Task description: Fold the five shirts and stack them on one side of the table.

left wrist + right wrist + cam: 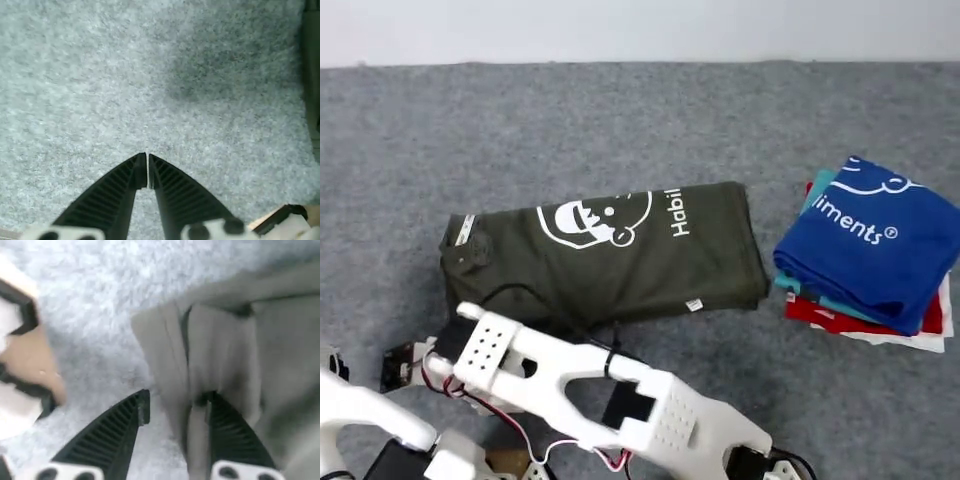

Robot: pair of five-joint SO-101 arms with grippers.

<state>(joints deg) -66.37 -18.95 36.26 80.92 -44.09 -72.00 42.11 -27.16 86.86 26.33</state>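
Centrally on the grey surface [620, 110] — olive shirt [610, 255], folded into a long rectangle, white print facing up. Well apart, at the right edge of the high view, a stack of folded shirts: blue shirt [870, 240] on top, then teal shirt [795, 285], red shirt [820, 315] and white shirt [920, 343] at the bottom, these three visible as edges only. Right arm [620, 395] stretched along the near side of the surface, ending at the olive shirt's near corner, the one away from the stack. Right jaws open, straddling a folded edge of that shirt — one side over bare surface, the other against the cloth, a ridge of fabric between, not pinched. Left arm [360, 410] low at the near corner, farthest from the stack. Left jaws closed, tips touching, holding nothing, over bare surface near the olive shirt's edge.
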